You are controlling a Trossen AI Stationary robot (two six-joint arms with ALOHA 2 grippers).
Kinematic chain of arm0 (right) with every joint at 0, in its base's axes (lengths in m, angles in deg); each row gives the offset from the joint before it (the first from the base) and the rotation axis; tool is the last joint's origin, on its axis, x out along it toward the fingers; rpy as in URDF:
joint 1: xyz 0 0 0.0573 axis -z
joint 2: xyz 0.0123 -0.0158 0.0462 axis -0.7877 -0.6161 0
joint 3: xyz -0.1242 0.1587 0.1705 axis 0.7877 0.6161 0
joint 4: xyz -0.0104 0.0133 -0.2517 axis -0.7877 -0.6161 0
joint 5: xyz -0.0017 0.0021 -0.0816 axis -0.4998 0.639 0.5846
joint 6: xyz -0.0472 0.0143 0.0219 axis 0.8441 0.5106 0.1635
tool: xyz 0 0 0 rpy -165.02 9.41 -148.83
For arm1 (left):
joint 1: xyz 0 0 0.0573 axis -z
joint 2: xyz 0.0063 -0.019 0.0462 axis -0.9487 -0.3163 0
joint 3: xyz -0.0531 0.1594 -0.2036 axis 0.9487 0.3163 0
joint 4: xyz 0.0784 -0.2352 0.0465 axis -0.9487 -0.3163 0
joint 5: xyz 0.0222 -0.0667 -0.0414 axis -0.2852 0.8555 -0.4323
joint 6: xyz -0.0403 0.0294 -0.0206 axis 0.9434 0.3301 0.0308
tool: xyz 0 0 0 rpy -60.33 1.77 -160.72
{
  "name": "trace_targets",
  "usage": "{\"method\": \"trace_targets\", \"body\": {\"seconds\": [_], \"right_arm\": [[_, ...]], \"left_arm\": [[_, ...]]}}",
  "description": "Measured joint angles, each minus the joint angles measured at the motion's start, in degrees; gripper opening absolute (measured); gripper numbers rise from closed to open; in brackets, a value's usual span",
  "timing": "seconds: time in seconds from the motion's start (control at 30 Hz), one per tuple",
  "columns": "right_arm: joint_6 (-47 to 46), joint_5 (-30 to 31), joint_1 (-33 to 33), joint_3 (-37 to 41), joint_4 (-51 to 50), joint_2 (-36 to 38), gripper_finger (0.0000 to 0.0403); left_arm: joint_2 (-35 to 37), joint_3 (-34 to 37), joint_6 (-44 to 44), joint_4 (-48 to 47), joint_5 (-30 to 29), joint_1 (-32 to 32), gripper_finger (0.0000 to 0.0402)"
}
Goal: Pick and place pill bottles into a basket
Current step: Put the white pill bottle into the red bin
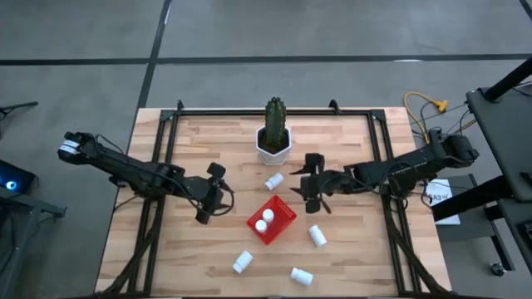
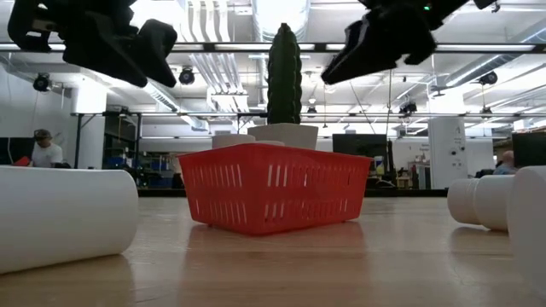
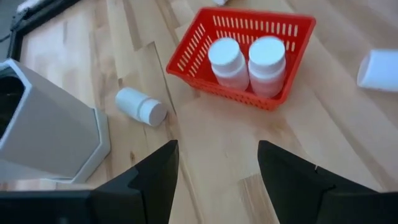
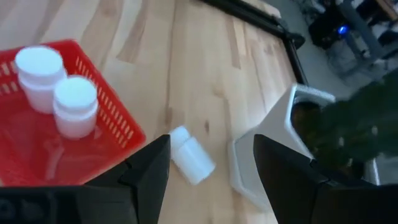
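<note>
The red basket (image 1: pixel 271 220) sits in the middle of the table with two white pill bottles (image 3: pixel 227 62) (image 3: pixel 267 65) standing upright in it. Several more pill bottles lie on their sides on the wood: one (image 1: pixel 273 180) between the basket and the cactus pot, one (image 1: pixel 317 235) right of the basket, and two (image 1: pixel 242 262) (image 1: pixel 301 276) toward the near edge. My left gripper (image 1: pixel 218 196) hovers open left of the basket, with nothing between its fingers. My right gripper (image 1: pixel 301 188) hovers open above the table, just right of the basket. It looks down on the lying bottle (image 4: pixel 191 155).
A white hexagonal pot (image 1: pixel 273 148) with a green cactus stands behind the basket, close to the lying bottle. A black frame runs along the table's far, left and right sides. Bare wood lies left of the basket and along the near edge.
</note>
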Motion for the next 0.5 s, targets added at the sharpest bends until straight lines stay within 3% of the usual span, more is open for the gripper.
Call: {"method": "trace_targets", "body": {"seconds": [0.2,0.5], "right_arm": [[5.7,0.0,0.0,-3.4,-1.9,-4.5,0.0219],[2.8,0.0,0.9,-14.0,-12.6,-13.7,0.0219]], "left_arm": [[0.0,0.0,-0.4,-0.2,-0.5,0.0,0.0202],[0.0,0.1,-0.1,-1.3,-0.5,0.0,0.0202]]}}
